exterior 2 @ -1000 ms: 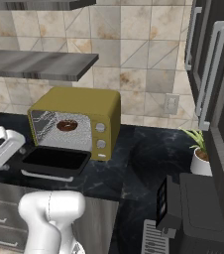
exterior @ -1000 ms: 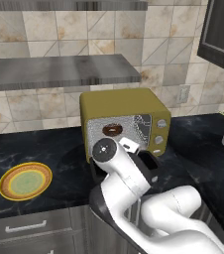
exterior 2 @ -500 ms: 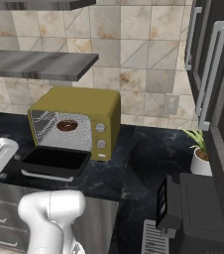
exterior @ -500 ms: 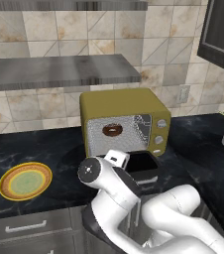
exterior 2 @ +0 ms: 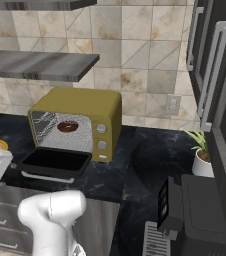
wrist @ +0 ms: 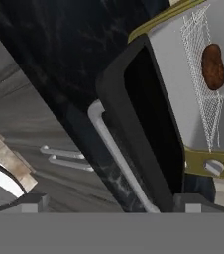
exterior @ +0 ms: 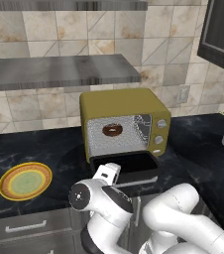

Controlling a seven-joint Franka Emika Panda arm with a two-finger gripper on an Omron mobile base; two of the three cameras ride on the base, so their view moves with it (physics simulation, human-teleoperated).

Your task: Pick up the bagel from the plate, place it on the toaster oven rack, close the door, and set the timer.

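Lower and nearer the base than a second ago, the arm has swung its hand down from in front of the toaster oven (exterior: 125, 125) to the bench (exterior: 44, 149) edge just before the open door (exterior: 126, 165), while the bagel, plate and oven have kept their places. That suggests the placing step is done and the door-closing step is starting.

The bagel (exterior: 112, 130) sits on the toaster oven rack (exterior: 118, 141) inside the oven's cavity, and the plate (exterior: 25, 180) lies bare on the bench well to the oven's left.

The door hangs folded down flat in front of the oven, its silver handle (wrist: 118, 156) along the front edge. In the hand view the end effector (wrist: 109, 203) is just short of that handle and touching nothing (its two tips stand apart, with the bar running down between them). The bagel (wrist: 213, 66) lies beyond the door, deep in the oven and well apart from the tips.

My judgement: next the hand must get under the handle and lift the door shut.
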